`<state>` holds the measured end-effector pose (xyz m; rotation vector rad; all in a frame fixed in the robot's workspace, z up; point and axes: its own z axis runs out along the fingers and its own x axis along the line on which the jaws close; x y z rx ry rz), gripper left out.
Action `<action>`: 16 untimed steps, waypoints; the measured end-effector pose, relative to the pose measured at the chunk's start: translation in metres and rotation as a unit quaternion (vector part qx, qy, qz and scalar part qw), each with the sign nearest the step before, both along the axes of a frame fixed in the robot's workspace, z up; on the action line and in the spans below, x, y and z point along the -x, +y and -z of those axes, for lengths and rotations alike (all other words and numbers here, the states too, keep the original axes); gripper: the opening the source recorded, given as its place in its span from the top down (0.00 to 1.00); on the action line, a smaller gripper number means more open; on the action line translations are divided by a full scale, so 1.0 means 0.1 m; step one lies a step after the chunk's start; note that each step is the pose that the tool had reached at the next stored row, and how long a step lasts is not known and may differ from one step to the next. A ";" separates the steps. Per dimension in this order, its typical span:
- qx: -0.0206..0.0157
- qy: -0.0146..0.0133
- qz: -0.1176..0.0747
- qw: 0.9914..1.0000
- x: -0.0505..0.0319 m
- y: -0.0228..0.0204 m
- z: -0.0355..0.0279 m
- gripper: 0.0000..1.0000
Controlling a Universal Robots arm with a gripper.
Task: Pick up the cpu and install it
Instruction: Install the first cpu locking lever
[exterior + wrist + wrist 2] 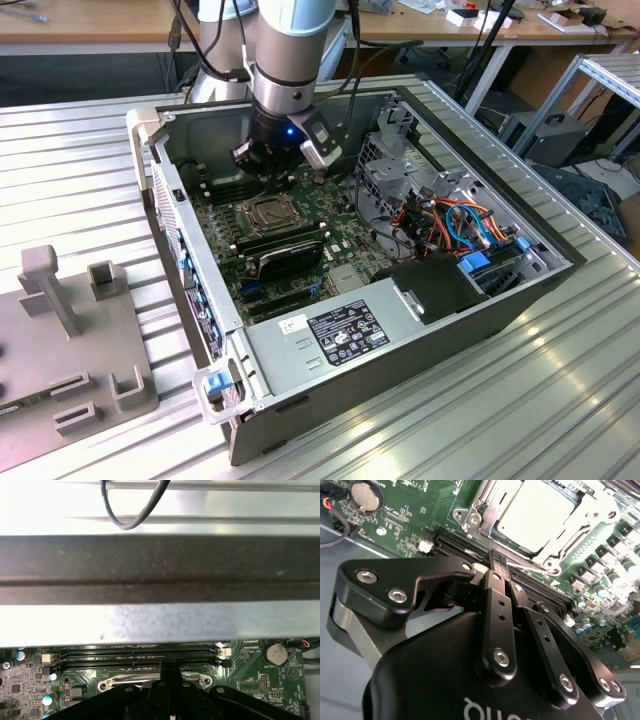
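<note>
The cpu [535, 515], a flat silver-grey square, lies in the motherboard's socket inside its metal frame [470, 517]. In the second wrist view my gripper [498, 562] is shut, its two black fingers pressed together with nothing between them. Its tip hovers over the dark memory slots [465, 547] right beside the socket. The exterior view shows the gripper [262, 172] low inside the open computer case [150, 140], just behind the socket [268, 212]. In the first wrist view the shut fingers [170, 672] point at the memory slots [140, 655].
A black oblong card [290, 255] sits in front of the socket. The grey power supply [330, 335] fills the case's near end, and a drive cage [400, 170] with cables is on the exterior view's right. A grey fixture [60, 340] stands outside the case on the exterior view's left.
</note>
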<state>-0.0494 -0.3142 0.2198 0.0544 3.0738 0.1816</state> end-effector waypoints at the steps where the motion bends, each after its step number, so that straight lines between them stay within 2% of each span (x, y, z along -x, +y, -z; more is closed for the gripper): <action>1: 0.000 0.000 0.000 1.000 0.000 0.000 -0.012 0.89; 3: 0.000 0.000 0.000 1.000 0.000 0.000 -0.036 0.89; 9: 0.000 0.000 0.000 1.000 0.018 0.000 -0.041 0.89; 12: 0.000 -0.005 0.000 1.000 0.101 0.000 -0.041 0.89; 16: 0.000 -0.015 0.000 1.000 0.195 0.000 -0.051 0.89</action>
